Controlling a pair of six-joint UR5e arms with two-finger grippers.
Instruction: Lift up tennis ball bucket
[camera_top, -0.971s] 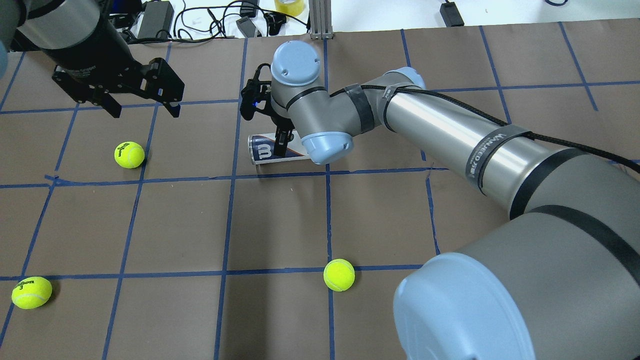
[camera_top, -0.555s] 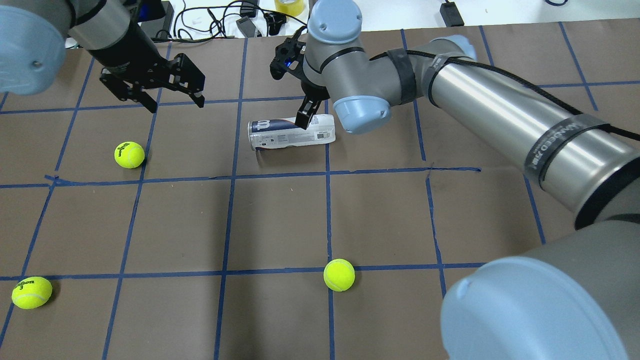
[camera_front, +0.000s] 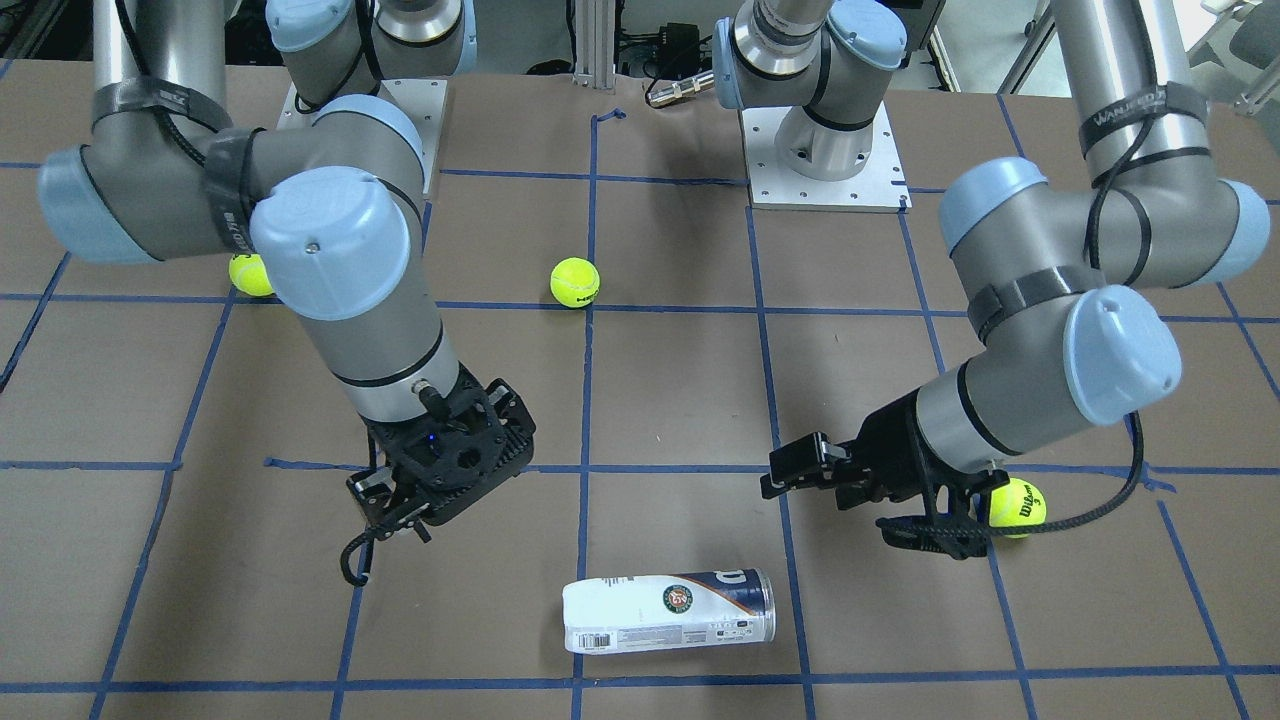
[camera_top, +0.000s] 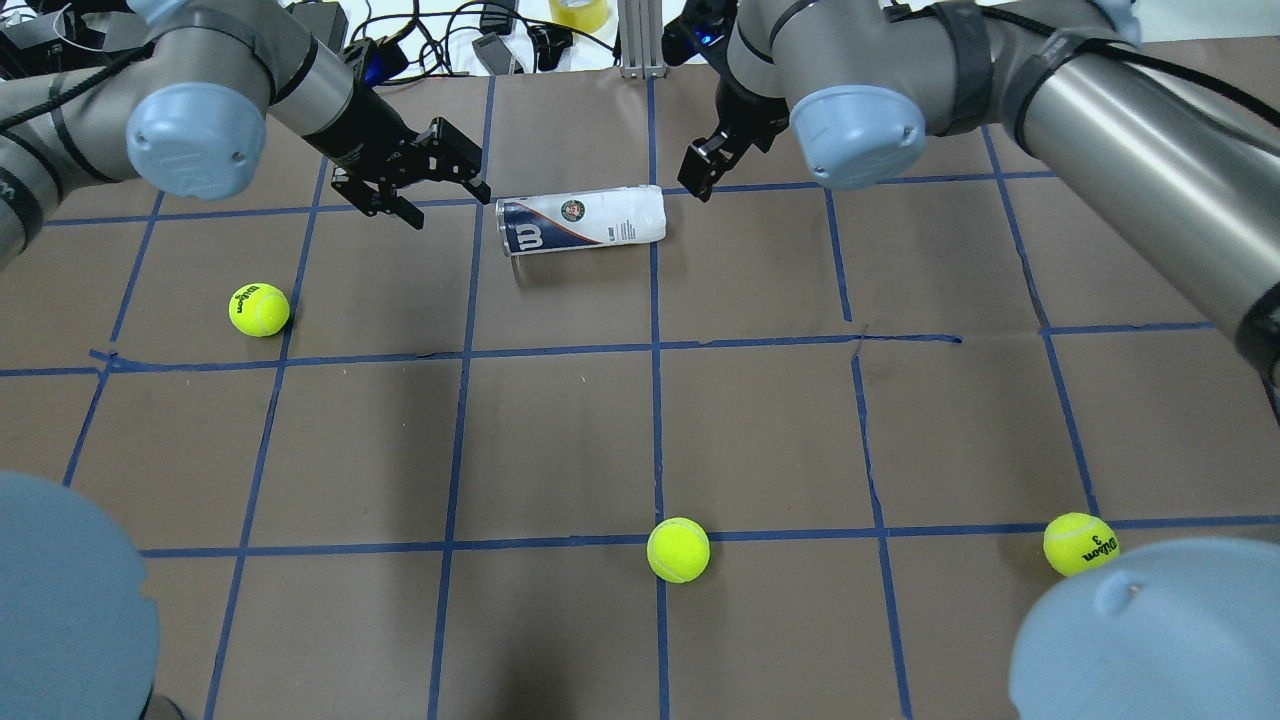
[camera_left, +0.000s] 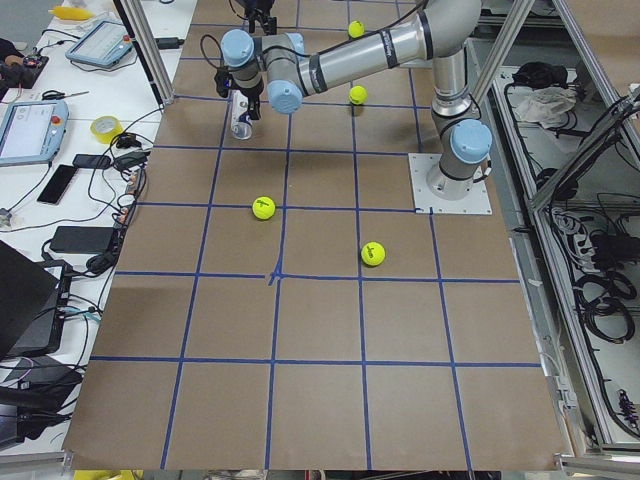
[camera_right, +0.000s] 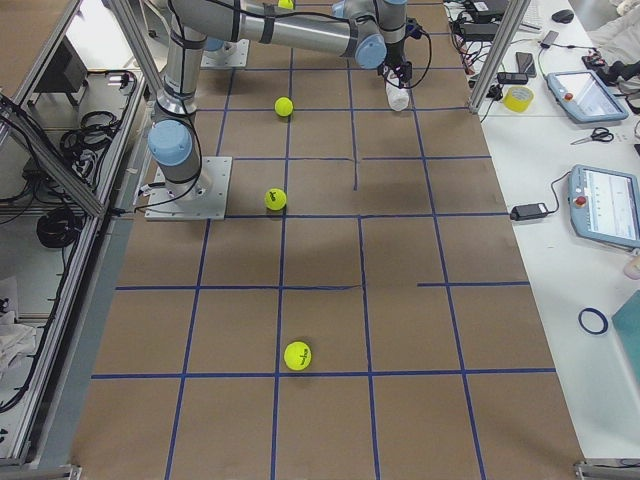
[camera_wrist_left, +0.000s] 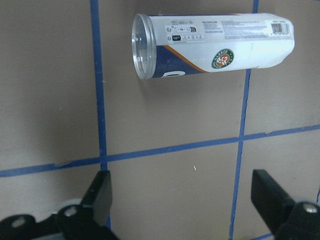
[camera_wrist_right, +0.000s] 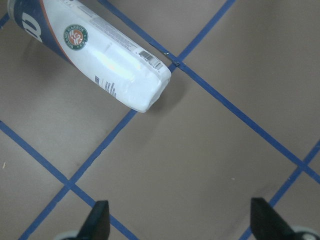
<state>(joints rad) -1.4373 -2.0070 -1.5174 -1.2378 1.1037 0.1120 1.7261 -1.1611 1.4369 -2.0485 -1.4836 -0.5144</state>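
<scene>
The tennis ball bucket (camera_top: 580, 222) lies on its side on the brown table, and also shows in the front view (camera_front: 668, 612). Its clear open rim points toward my left gripper (camera_top: 450, 205), which is open and empty a short way off that end. My right gripper (camera_top: 698, 178) is open and empty just off the can's white closed end. The left wrist view shows the can (camera_wrist_left: 212, 45) ahead of the wide-apart fingers (camera_wrist_left: 97, 195). The right wrist view shows the can's white end (camera_wrist_right: 100, 60) at upper left. Neither gripper touches it.
Yellow-green tennis balls lie at the left (camera_top: 259, 309), the near middle (camera_top: 678, 549) and the near right (camera_top: 1079, 543). Cables and boxes (camera_top: 480, 40) lie past the table's far edge. Both arm elbows fill the near corners of the overhead view.
The can has shifted toward the far edge and turned about its axis. My right gripper has come off it and moved right and farther away. My left gripper has moved right, toward the can's open end.
</scene>
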